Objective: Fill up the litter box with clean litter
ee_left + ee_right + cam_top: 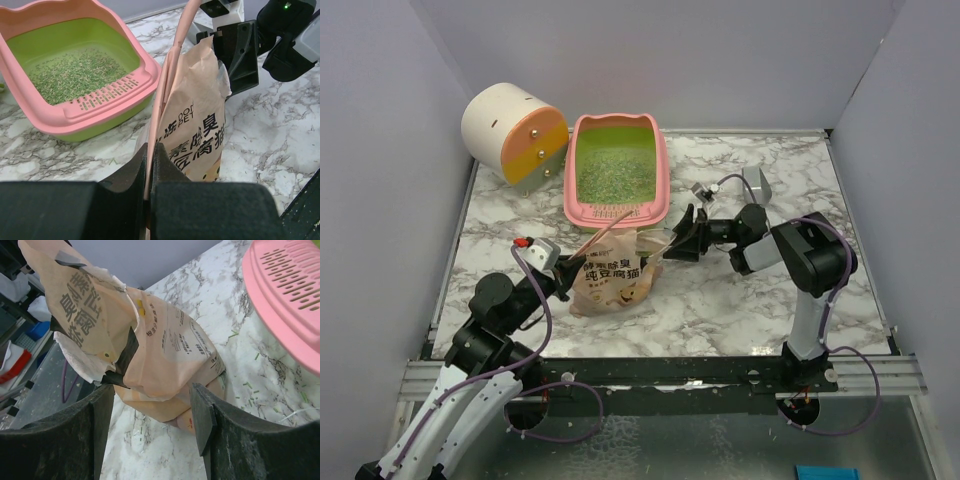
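The pink litter box (572, 175) with its lime-green inside stands at the back centre, and greenish clean litter (616, 168) covers its floor. The left wrist view shows the box (102, 107) and litter (75, 75) at upper left. A tan printed pouch (618, 275) stands upright just in front of the box. My left gripper (570, 278) is shut on the pink strip along the pouch's (197, 132) edge (150, 150). My right gripper (678, 240) is open on the pouch's other side. Its fingers (152, 410) are by the pouch's (165, 350) upper edge without touching.
A cream-and-orange cylinder (515, 133) lies at the back left. A grey scoop (757, 183) rests at the back right. Stray pellets (250, 390) dot the marble table (500, 220) beside the box (290, 295). Grey walls close in three sides.
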